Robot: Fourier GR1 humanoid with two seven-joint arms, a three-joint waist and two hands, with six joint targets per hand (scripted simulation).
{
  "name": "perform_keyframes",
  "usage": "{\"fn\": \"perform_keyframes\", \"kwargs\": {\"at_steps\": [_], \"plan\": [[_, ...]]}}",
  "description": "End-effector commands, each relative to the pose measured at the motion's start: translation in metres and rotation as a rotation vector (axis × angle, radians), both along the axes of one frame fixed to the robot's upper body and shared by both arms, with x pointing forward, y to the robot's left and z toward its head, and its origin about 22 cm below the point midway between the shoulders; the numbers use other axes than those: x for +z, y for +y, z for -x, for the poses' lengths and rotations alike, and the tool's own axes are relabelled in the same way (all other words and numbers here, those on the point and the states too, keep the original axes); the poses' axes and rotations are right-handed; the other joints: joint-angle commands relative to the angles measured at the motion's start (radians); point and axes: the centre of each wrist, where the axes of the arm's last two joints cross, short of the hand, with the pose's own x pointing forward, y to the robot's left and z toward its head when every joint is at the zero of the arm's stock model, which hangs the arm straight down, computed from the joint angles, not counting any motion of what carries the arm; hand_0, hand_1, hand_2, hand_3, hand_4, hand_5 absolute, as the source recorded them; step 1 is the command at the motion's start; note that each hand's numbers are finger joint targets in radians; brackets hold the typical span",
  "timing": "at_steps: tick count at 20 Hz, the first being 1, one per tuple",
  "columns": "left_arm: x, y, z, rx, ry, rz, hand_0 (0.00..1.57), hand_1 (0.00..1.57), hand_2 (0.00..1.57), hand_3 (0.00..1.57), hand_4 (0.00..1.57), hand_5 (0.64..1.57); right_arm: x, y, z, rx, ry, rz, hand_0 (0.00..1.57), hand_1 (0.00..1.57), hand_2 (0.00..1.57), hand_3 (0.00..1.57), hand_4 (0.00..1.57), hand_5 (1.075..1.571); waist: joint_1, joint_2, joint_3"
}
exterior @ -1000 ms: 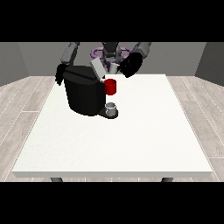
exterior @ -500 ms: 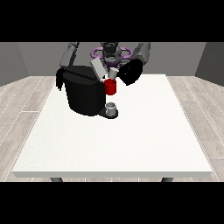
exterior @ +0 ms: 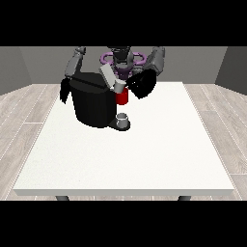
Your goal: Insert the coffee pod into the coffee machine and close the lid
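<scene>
A black coffee machine stands at the table's far left-centre, with its grey lid tilted up and open. It has a red front part above a small grey cup on its drip tray. A small pale coffee pod sits at the lid's lower end, over the machine's top. The hand at the view's right is right beside the pod; whether it holds the pod is hidden. The hand at the view's left hangs by the machine's left side, its fingers straight and pointing down.
The white table stretches wide towards the camera. The robot's torso rises right behind the machine. Beyond the table's edges lies wooden floor.
The hand at the view's right has come down and left towards the machine's open top. The hand at the view's left has sunk lower beside the machine.
</scene>
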Motion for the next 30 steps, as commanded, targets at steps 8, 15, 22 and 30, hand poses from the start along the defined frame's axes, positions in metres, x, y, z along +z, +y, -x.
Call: {"fn": "perform_keyframes", "kwargs": {"at_steps": [8, 15, 22, 30], "plan": [[0.001, -0.003, -0.004, 0.032, -0.011, -0.007, 1.49, 1.49, 1.48, 1.37, 0.63, 1.571, 0.01, 0.007, -0.014, 0.008, 0.01, 0.024, 0.0, 0.0, 0.0, 0.0, 0.24, 1.571, -0.019, 0.012, -0.0004], [0.009, -0.007, -0.004, 0.041, -0.053, -0.024, 1.41, 1.41, 1.44, 1.37, 0.63, 1.571, 0.007, 0.003, -0.016, 0.023, -0.011, -0.022, 0.0, 0.0, 0.0, 0.0, 0.34, 1.571, -0.028, 0.042, -0.0001], [-0.095, -0.02, 0.008, -0.134, 0.02, 0.15, 0.0, 0.0, 0.0, 0.0, 0.0, 1.571, -0.046, -0.033, 0.032, -0.042, 0.062, -0.058, 0.0, 0.0, 0.0, 0.0, 0.26, 1.571, 0.069, -0.098, -0.0003], [-0.245, -0.004, 0.068, -0.126, 0.199, 0.486, 0.0, 0.0, 0.0, 0.0, 0.0, 1.571, -0.091, -0.012, 0.092, -0.039, 0.194, -0.05, 0.0, 0.0, 0.0, 0.0, 0.0, 1.571, 0.171, -0.366, -0.0022]]}}
